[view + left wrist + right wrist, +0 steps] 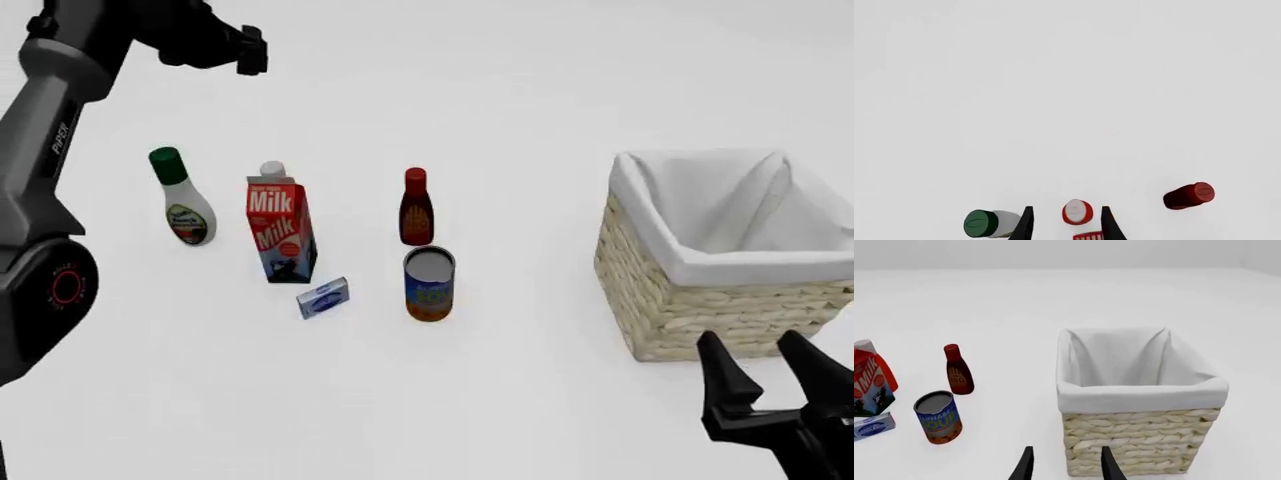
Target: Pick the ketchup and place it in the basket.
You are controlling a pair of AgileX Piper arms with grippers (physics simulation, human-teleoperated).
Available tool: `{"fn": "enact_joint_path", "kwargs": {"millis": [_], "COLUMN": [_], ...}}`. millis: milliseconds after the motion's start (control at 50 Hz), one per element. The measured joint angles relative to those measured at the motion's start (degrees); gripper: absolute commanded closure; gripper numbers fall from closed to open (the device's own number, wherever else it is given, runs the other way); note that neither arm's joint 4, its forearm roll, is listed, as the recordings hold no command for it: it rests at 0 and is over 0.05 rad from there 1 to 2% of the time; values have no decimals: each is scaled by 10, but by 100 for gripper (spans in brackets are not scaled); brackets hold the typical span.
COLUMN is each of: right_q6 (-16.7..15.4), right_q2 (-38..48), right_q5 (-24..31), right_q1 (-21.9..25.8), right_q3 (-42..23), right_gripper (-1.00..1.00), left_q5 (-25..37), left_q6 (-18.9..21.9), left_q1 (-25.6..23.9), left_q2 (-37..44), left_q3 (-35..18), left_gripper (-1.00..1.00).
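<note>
Left gripper [1064,227] high above the ketchup [1077,212], fingers apart — nothing between them. Right gripper [767,365] spread too, low beside the basket [694,300] — ketchup upright behind the milk carton [279,228].

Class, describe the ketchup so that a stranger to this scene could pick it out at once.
Start at the milk carton, left of the basket. The ketchup stands right behind it, mostly hidden. Only its white cap peeks over the carton; the nearby bottles have green and red caps.

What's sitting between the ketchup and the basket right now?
In the front view, the dark red-capped bottle stands between the ketchup, mostly hidden behind the milk carton, and the basket; the can sits nearer.
</note>
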Motion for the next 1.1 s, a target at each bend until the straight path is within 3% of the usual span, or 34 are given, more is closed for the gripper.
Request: {"fn": "enact_joint_path", "kwargs": {"millis": [300,1100], "right_q6": [4,7], "right_q2": [30,72], "right_q5": [-22,-54], "right_q1": [2,4], "right_q3": [0,0], "right_gripper": [-100,-100], "left_q5": [-16,-98], "left_q6": [-6,-19], "left_q1": [-1,5], "left_q2": [32,34], "left_q3": [-2,121], "left_gripper": [-100,-100]}}
